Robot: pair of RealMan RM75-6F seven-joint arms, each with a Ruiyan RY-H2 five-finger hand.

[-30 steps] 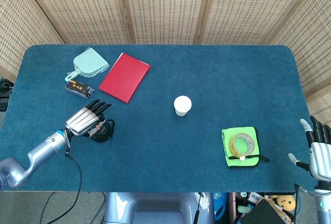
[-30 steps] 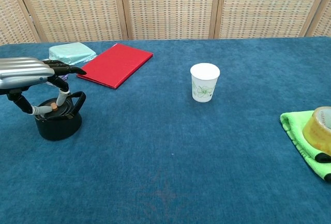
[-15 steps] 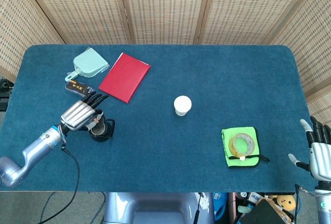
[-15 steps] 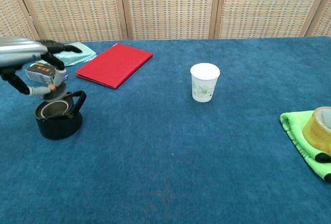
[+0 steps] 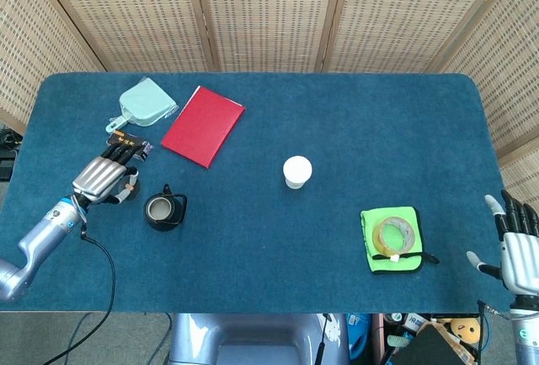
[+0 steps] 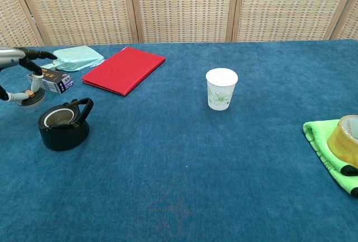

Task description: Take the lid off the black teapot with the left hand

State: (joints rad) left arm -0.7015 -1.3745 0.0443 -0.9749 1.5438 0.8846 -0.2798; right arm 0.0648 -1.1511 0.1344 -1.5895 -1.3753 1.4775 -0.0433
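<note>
The black teapot (image 5: 162, 210) (image 6: 62, 126) stands uncovered on the blue table, its mouth showing. My left hand (image 5: 103, 178) (image 6: 21, 69) hovers to the teapot's left and pinches the round lid (image 6: 29, 97) by its small knob; in the head view the lid (image 5: 126, 195) is mostly hidden under the hand. At the table's near right corner, my right hand (image 5: 515, 243) is open with fingers spread and holds nothing.
A small black box (image 5: 126, 142) (image 6: 54, 80) and a mint dustpan (image 5: 145, 102) lie just behind the left hand. A red book (image 5: 203, 126), a white paper cup (image 5: 296, 171) and a tape roll on a green cloth (image 5: 393, 238) sit further right.
My left hand has lifted the lid off the teapot and carried it leftward, away from the pot. The right hand has barely moved.
</note>
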